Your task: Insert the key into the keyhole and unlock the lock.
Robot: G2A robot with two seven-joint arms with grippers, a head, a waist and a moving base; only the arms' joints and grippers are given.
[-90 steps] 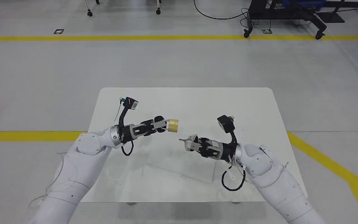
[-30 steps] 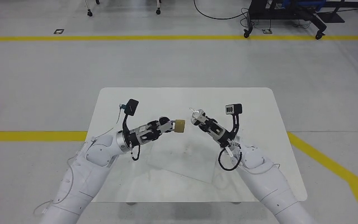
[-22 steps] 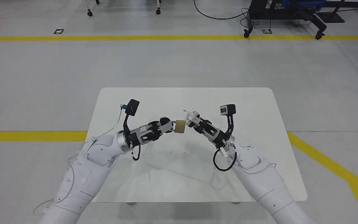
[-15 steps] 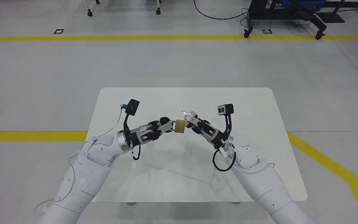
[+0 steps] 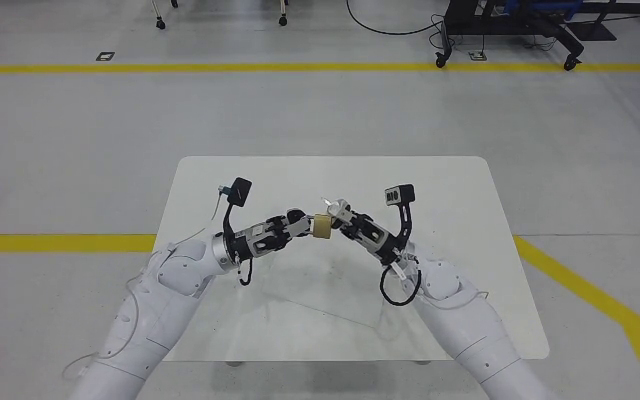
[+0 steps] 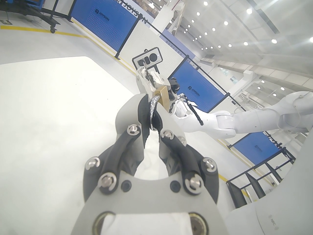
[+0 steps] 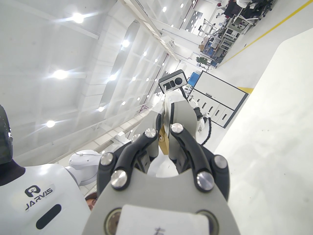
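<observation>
Top view: left hand (image 5: 303,221) clamped on the lock (image 5: 322,227) above mid-surface (image 5: 450,190); right hand (image 5: 336,214) closed on the key (image 6: 146,72) at its right face; key not in the keyhole yet; next, insert it, then twist.

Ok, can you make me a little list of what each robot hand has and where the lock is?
left gripper: fingers shut on the lock's metal loop
lock: gold, held up above the table
right gripper: fingers shut on the key, right up against the lock
key: mostly hidden in the fingers
key in keyhole: no
</observation>
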